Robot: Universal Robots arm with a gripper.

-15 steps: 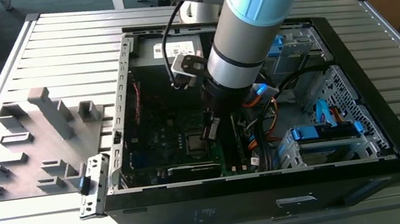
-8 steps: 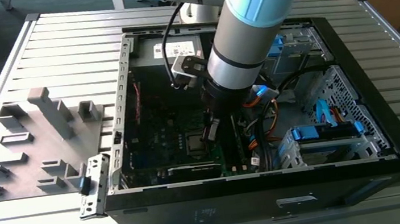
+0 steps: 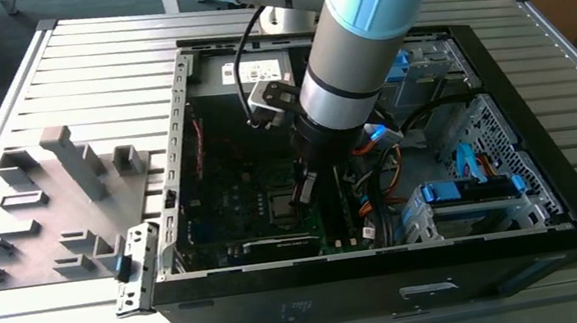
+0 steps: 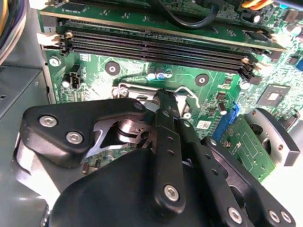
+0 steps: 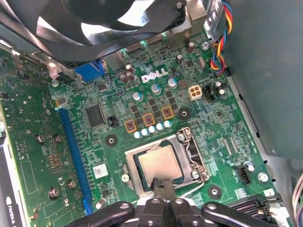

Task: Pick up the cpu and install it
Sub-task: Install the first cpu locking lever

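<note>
I reach down into an open desktop computer case (image 3: 515,208) lying on its side on a slatted metal table (image 3: 89,62), my arm (image 3: 357,46) coming in from the top of the exterior view and ending over the green motherboard (image 3: 236,184) near the middle of the frame.

In the first wrist view, the cpu (image 5: 160,164) sits flat in its socket, its dull silvery top framed by the metal socket bracket (image 5: 196,161), in the lower centre of the frame. My gripper (image 5: 163,185) stands at the chip's near edge, the two slim black fingers (image 5: 168,189) drawn together with no gap showing between them; their tips meet the edge of the chip, and I cannot tell whether they pinch it or only touch it.

A black fan (image 5: 94,23) fills the upper left of that frame, and a blue slot (image 5: 73,151) runs down its left side. A bundle of coloured wires (image 5: 220,42) hangs at the upper right.

In the second wrist view, my fingers (image 4: 165,127) rise up the centre of the frame toward the socket's metal frame (image 4: 137,92), with long black memory slots (image 4: 156,47) running across the top.

A grey plastic tray of blocks (image 3: 52,207) lies on the table at the exterior view's left, right beside the case.
</note>
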